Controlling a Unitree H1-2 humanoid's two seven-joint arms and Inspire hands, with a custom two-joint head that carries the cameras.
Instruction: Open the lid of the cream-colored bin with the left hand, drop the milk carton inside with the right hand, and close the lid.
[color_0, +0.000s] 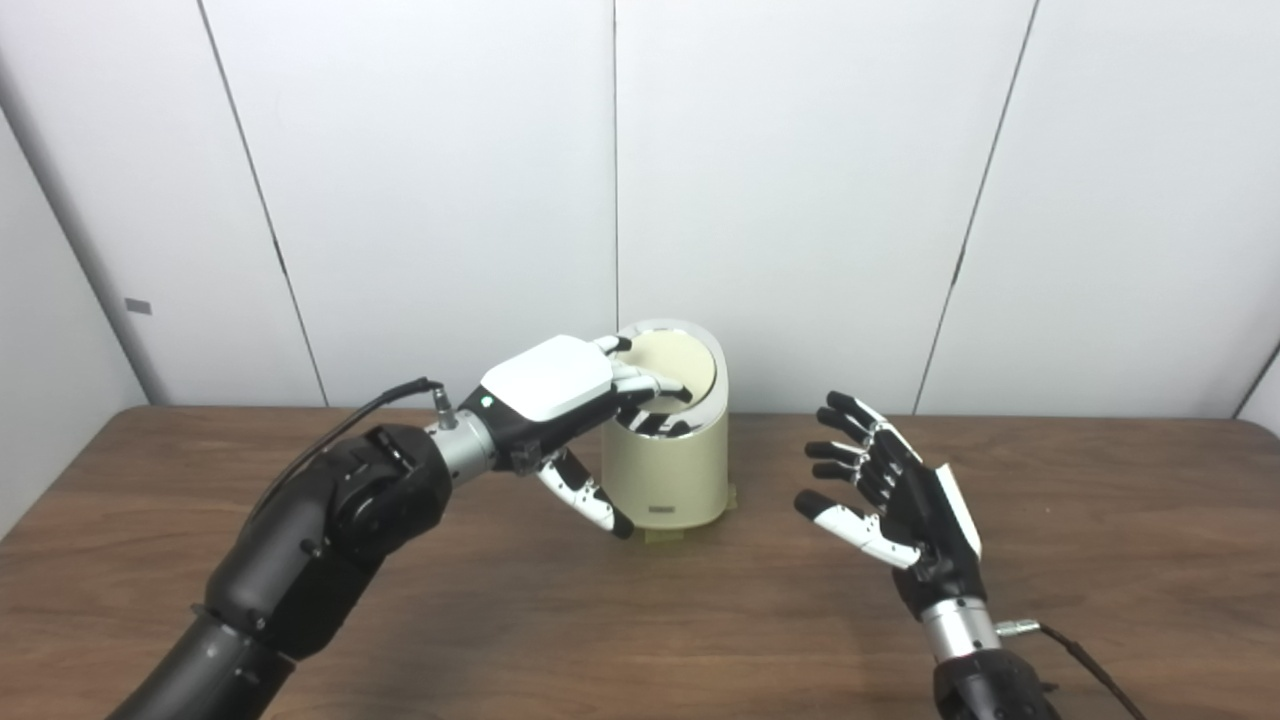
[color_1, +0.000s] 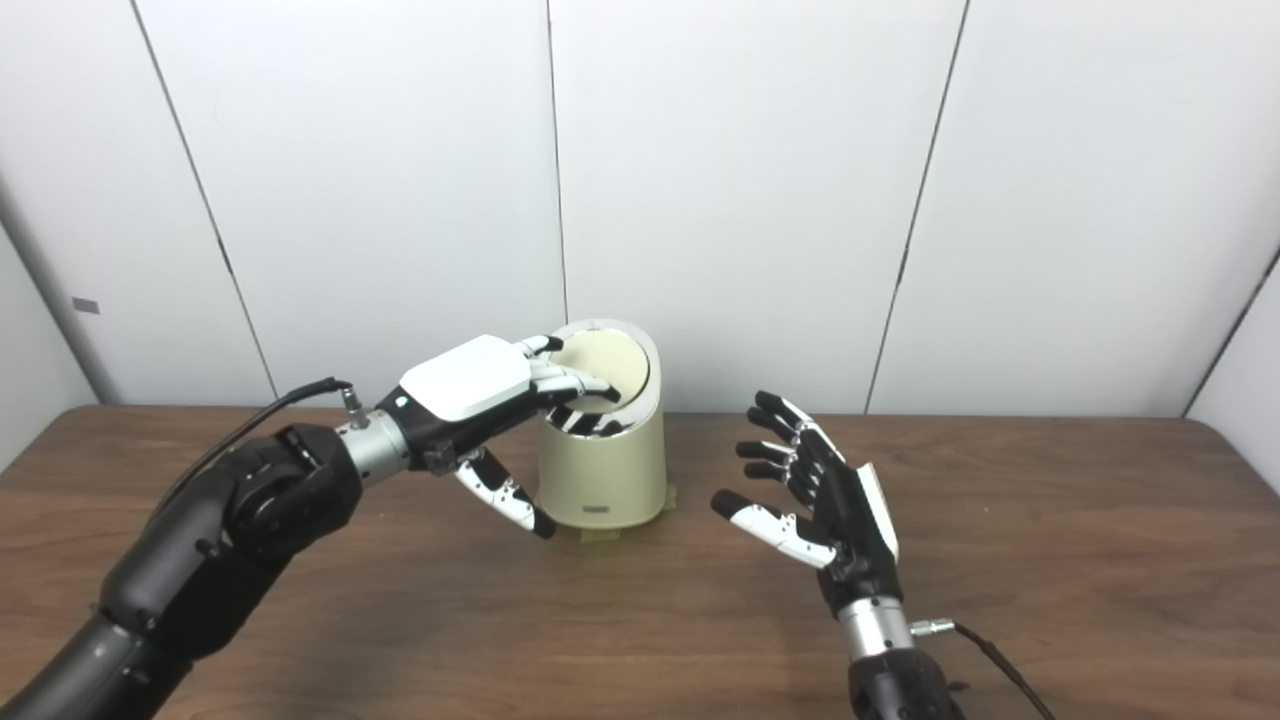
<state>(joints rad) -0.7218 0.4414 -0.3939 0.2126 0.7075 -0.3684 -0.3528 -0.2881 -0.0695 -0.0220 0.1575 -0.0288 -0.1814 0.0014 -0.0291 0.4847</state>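
Left hand on the bin lid

The left hand (color_0: 555, 385) presses its fingers on the lid (color_0: 678, 362); the bin (color_0: 668, 470) looks light and tippy; the right hand (color_0: 890, 495) waits beside it, fingers spread, holding nothing.

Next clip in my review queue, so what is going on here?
The left robot hand has its fingers on the tilted round lid of the cream-colored cylindrical bin on the brown wooden table. The right robot hand waits open beside the bin, holding nothing. No milk carton is in view.
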